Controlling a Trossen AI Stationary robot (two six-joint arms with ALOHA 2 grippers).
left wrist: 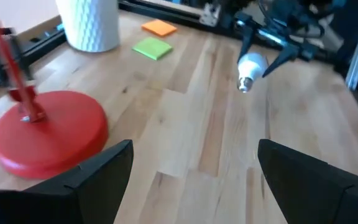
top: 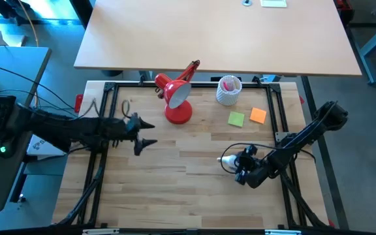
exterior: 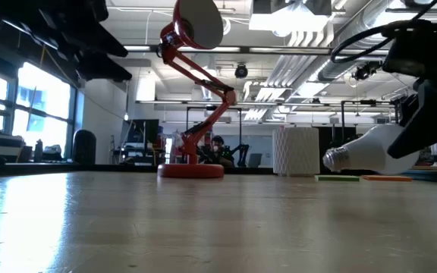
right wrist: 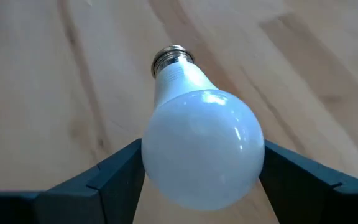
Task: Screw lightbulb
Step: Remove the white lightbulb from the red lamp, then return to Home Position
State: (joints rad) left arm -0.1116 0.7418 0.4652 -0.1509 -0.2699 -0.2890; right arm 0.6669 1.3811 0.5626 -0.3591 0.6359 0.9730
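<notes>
The white lightbulb (right wrist: 201,146) with its silvery screw base (right wrist: 171,57) sits between the fingers of my right gripper (top: 240,166), which is shut on it at the table's right near side. The low view shows the lightbulb (exterior: 363,154) just above the wood. The red lamp (top: 178,98) stands on its round base (left wrist: 48,134) at the far middle, shade (exterior: 199,23) raised. My left gripper (top: 145,134) hovers open left of centre, near the lamp base, with nothing between its fingers (left wrist: 104,174). My right gripper pinches the bulb's white globe at its widest part (right wrist: 157,155), one finger (right wrist: 120,171) on either side. The fingers slant down from the table's right. The bulb lies almost level and clear of the table, its screw base (exterior: 336,158) pointing toward the table's left.
A white perforated cup (top: 228,90) stands at the far right of the lamp. A green note (top: 236,119) and an orange note (top: 258,115) lie beside it. Bare wood (top: 188,176) lies between the two grippers. A black frame (top: 282,111) borders the tabletop.
</notes>
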